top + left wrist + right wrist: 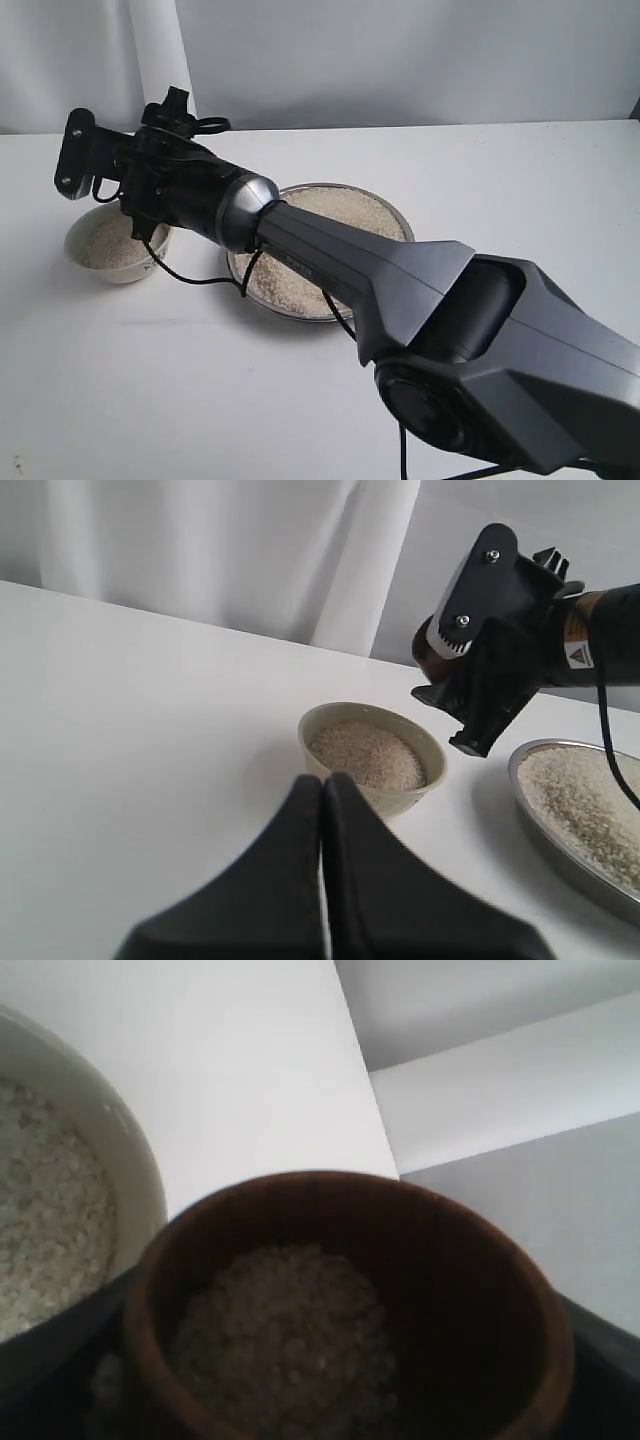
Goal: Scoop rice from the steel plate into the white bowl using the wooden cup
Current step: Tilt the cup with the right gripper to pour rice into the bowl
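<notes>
The wooden cup (480, 1280) is held in my right gripper (135, 200), which is shut on it above the edge of the white bowl (120, 272). The cup holds some rice (285, 1335) and is tipped well over. In the left wrist view only a brown sliver of the cup (424, 655) shows behind the right wrist. The bowl (425, 745) is filled with rice (365, 755). The steel plate (395, 215) lies to the bowl's right under the right arm, covered with rice (340, 210). My left gripper (322, 780) is shut and empty, well above the table just short of the bowl.
The right arm stretches across the plate from the front right and hides much of it. A black cable (190, 278) hangs from the wrist beside the bowl. White curtain (200, 550) and wall stand behind the white table (150, 380).
</notes>
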